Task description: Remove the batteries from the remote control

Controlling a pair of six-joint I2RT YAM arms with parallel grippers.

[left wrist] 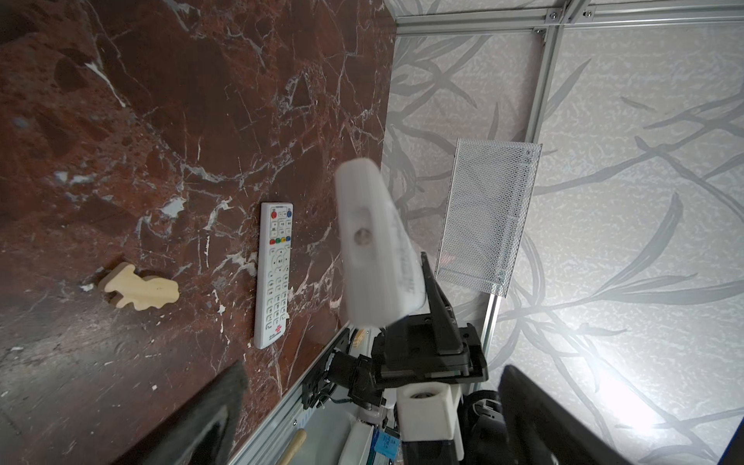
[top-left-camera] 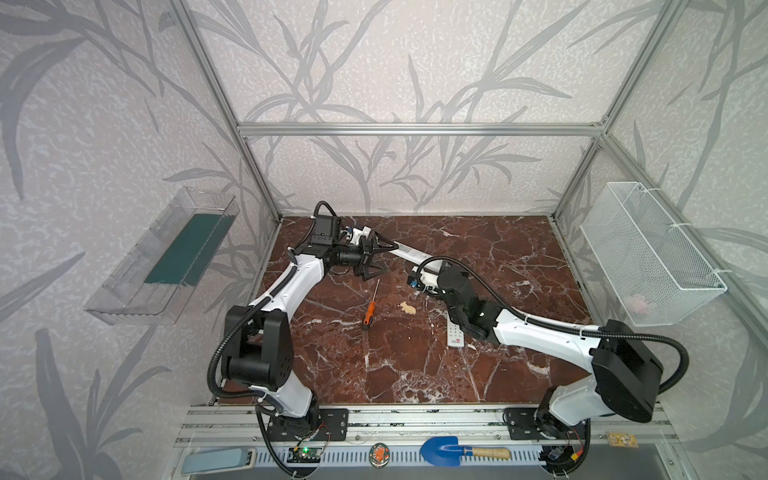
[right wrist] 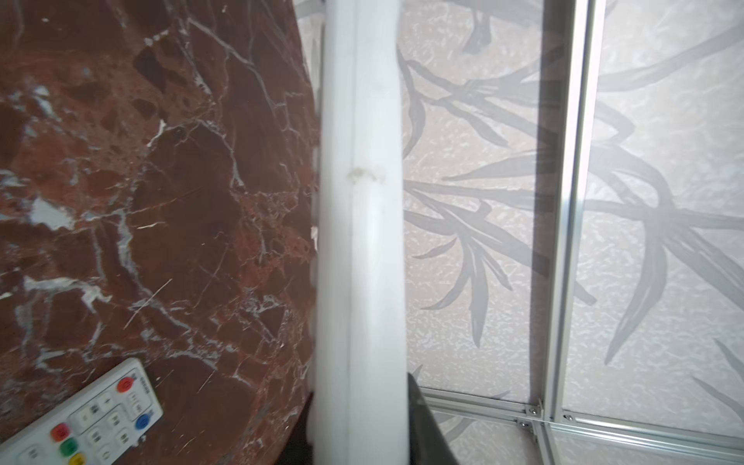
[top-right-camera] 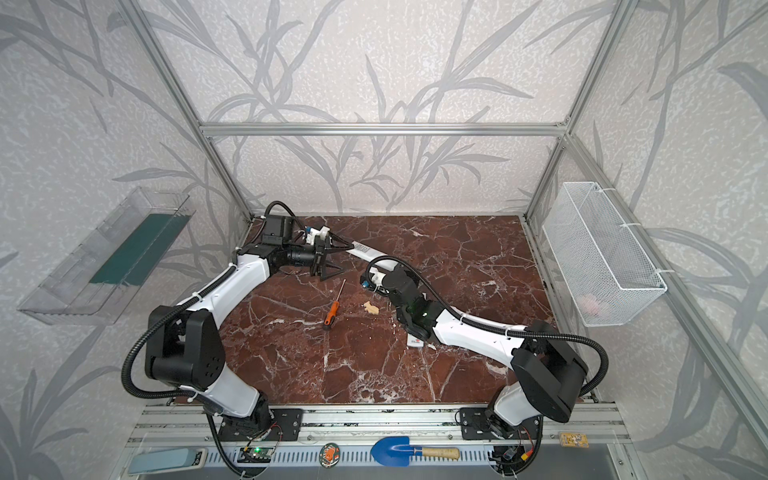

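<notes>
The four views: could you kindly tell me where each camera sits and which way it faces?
Top views: high above the front edge, looking down at the table; both arms show whole, left pincer open.
Left wrist: on the left arm, facing across to the mesh basket; its own fingertips frame the right pincer.
Right wrist: on the right arm, looking along the held remote; both own fingers show.
Shared: both wrist views catch the held remote and the lying remote.
</notes>
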